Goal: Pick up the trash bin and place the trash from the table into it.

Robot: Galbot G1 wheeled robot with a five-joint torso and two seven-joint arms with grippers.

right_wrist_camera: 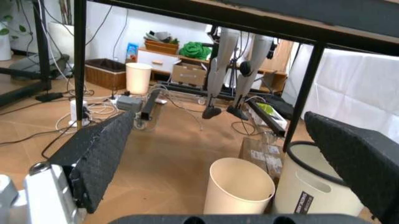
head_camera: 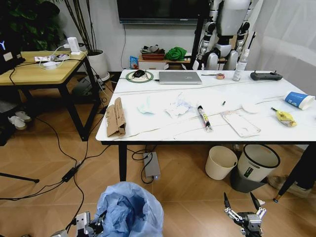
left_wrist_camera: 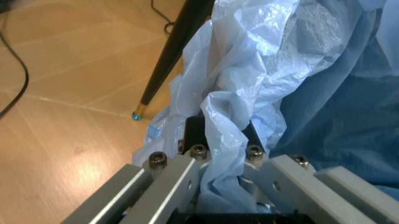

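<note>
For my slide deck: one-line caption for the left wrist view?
Left gripper clamped on the crinkled light-blue plastic liner of the trash bin, above wooden floor.

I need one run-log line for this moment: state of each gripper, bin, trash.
left gripper: shut on trash bin liner | right gripper: open, low, idle | trash: on table

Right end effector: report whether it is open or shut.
Open. The right end effector hangs low over the floor before the table, holding nothing; in the right wrist view its fingers stand wide apart.
</note>
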